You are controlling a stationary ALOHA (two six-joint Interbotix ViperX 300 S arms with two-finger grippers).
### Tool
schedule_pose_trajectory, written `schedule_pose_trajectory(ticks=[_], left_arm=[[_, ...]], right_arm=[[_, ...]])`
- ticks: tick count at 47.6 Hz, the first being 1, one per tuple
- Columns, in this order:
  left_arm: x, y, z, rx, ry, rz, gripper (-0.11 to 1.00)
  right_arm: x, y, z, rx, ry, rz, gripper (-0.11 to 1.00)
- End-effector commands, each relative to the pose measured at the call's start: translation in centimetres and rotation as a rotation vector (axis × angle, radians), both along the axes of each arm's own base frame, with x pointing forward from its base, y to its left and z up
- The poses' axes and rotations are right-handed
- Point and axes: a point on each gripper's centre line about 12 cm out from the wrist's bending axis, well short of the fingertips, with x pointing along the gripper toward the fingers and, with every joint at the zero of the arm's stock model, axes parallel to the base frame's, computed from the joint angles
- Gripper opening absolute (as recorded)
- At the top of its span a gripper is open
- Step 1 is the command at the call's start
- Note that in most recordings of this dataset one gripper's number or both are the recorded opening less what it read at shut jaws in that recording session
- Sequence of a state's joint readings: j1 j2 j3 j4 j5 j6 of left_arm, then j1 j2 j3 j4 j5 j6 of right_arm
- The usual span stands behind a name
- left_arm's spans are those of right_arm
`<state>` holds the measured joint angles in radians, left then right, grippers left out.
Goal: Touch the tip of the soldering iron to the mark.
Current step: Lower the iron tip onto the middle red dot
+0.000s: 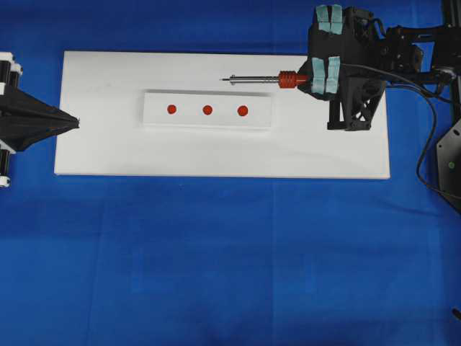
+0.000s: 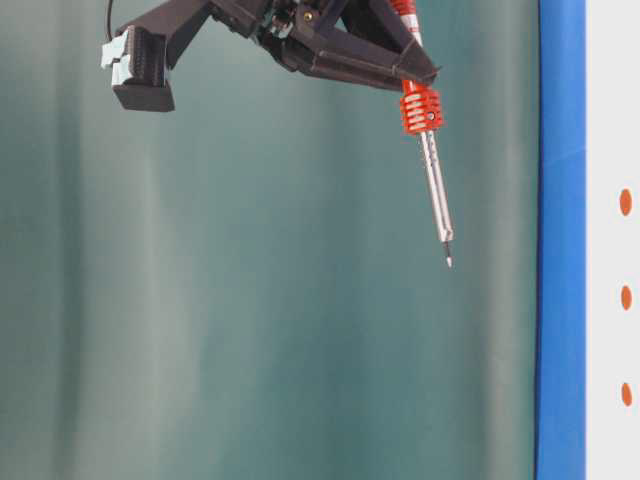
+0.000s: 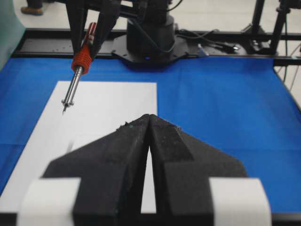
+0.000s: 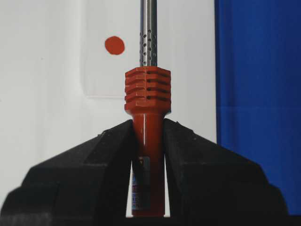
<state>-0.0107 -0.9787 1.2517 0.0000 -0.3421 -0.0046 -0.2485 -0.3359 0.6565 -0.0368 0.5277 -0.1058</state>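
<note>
Between the right gripper's (image 4: 147,141) black jaws, clamped tight, sits the red-orange-handled soldering iron (image 1: 268,79) with its silver shaft, held in the air beyond the small round red middle mark (image 1: 207,109) on the raised white block (image 1: 207,110). The left gripper (image 3: 148,136) rests closed, far left. Descending without realigning would probably land the tip off the block or on the right-hand dot (image 1: 243,110).

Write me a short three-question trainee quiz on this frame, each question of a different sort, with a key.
1. True or false: the soldering iron's tip rests on the mark.
2. Which gripper holds the iron? A) left gripper B) right gripper C) neither
3. Fill in: the white block carries ___ red dots in a row.

Key
1. False. The side view shows the tip in the air, and from overhead it lies beyond the block's far edge, off the dots.
2. B. Its jaws clamp the red handle below the ribbed collar; the left gripper is shut and empty at the board's left end.
3. Three.
</note>
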Motion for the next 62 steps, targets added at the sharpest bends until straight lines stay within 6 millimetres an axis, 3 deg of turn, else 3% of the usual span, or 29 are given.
schedule_pose_trajectory(ticks=[1,40,62], left_arm=[[0.1,0.0,0.5,0.001,-0.015,0.001,0.0],[0.1,0.0,0.5,0.001,-0.015,0.001,0.0],[0.1,0.0,0.5,0.001,-0.015,0.002,0.0]], right_arm=[[0.3,-0.1,0.4,-0.004,-0.016,-0.002,0.06],[3.6,-0.1,-7.6,0.025,0.059,0.019,0.06],[3.6,0.0,-8.8,0.036,0.081,0.018,0.06]])
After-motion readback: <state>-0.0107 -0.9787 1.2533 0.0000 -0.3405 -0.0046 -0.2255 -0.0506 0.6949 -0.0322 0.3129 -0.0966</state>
